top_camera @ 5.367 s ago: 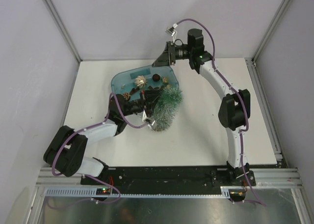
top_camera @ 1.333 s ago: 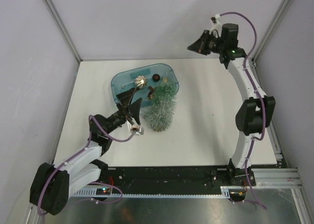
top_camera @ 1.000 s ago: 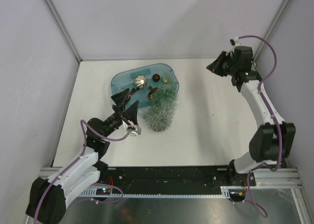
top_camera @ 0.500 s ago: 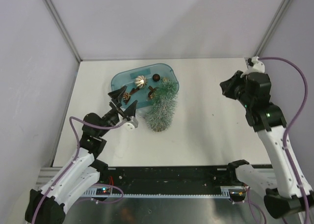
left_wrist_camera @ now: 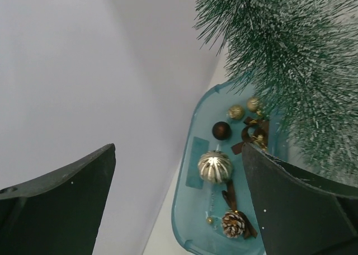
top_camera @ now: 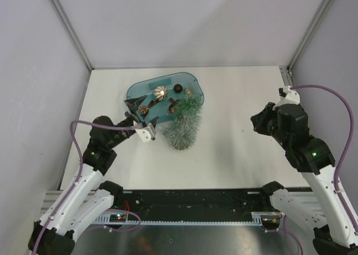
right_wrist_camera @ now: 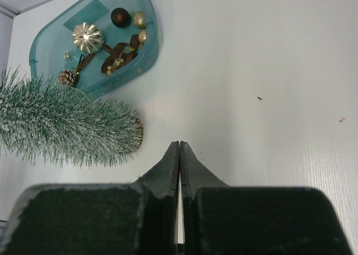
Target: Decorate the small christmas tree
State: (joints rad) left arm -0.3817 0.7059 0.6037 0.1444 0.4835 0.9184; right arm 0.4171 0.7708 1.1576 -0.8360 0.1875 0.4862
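Top external, frame centre: the small christmas tree (top_camera: 183, 126) stands upright, in front of the blue tub (top_camera: 140, 89). My left claw (top_camera: 141, 111) is spread, my right claw (right_wrist_camera: 179, 149) pressed together; 1 careless nudge could topple the tree.

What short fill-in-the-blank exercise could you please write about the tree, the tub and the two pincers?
The small frosted green bristly tree stands on its ____. The translucent blue plastic tub holds a ribbed ball ornament coloured ____. The left pincer stands ____ and empty. The right pincer is ____.
Missing words: base; gold; open; shut.
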